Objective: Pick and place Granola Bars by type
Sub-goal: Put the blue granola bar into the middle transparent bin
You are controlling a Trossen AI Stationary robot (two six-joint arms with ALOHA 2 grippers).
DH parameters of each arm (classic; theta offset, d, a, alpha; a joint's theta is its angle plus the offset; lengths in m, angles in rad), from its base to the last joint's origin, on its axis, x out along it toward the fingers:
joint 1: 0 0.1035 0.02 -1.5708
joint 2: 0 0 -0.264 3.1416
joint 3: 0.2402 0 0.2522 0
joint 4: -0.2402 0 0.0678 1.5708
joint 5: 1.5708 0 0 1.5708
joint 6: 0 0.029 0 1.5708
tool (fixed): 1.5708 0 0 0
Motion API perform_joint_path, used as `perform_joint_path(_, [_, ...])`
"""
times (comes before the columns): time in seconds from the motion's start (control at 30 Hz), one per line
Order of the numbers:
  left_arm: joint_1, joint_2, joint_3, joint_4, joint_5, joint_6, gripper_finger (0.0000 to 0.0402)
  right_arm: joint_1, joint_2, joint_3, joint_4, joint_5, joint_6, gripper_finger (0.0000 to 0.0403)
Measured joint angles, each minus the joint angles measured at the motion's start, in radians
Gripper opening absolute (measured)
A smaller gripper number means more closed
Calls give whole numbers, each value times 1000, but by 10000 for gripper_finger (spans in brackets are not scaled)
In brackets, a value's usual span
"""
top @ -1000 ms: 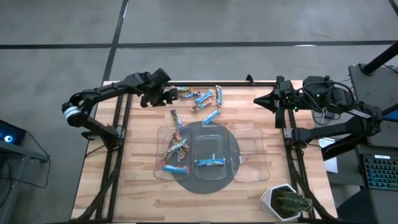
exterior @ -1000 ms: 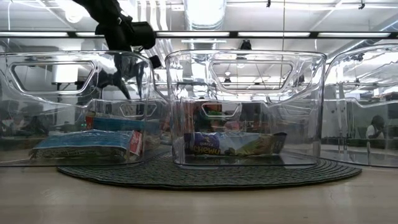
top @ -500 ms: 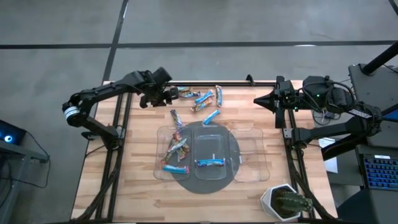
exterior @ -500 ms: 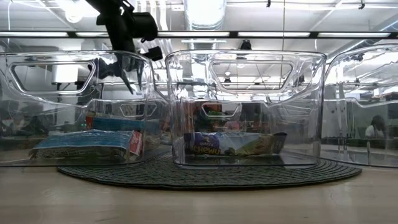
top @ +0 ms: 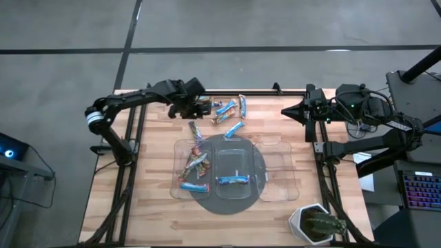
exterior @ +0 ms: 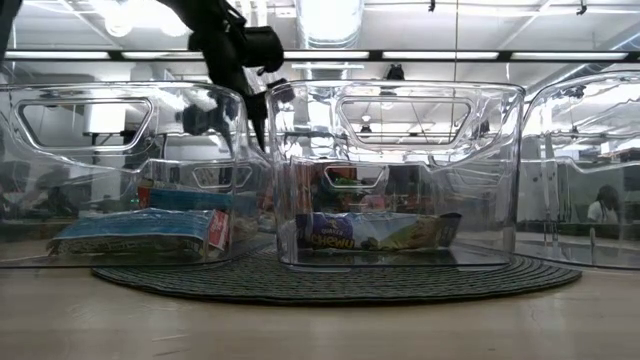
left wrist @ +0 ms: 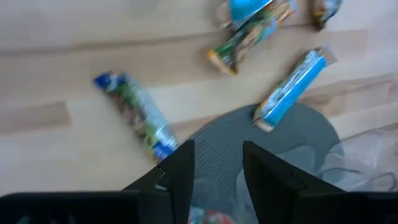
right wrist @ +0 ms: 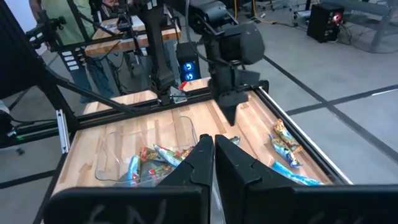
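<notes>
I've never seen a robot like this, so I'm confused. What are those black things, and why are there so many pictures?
Those are two robot arms at a wooden table. Each ends in a pincer with two fingers. One picture looks straight down from above. One peeks across the table through the clear trays. Two come from little cameras on the arms' wrists. Loose granola bars lie near one table edge, more lie in the tray on the left arm's side, and one blue bar lies in the middle tray. The left pincer hovers by the loose bars, fingers apart, and I see nothing in it. The right pincer waits shut at the side. A potted plant stands in a corner.
</notes>
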Motion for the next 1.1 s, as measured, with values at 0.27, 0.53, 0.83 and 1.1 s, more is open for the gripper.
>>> perform_joint_path(0.27, [6,135,181,-131,0,77,126,0,0,0,-5,-4,3,9])
perform_joint_path(0.53, [7,242,331,-301,0,137,189,0,0,0,-7,-4,3,9])
perform_joint_path(0.83, [4,253,293,-373,-47,137,227,0,0,0,-7,-4,3,9])
perform_joint_path(1.1, [-19,248,242,-342,-131,90,227,0,0,0,-7,-4,4,9])
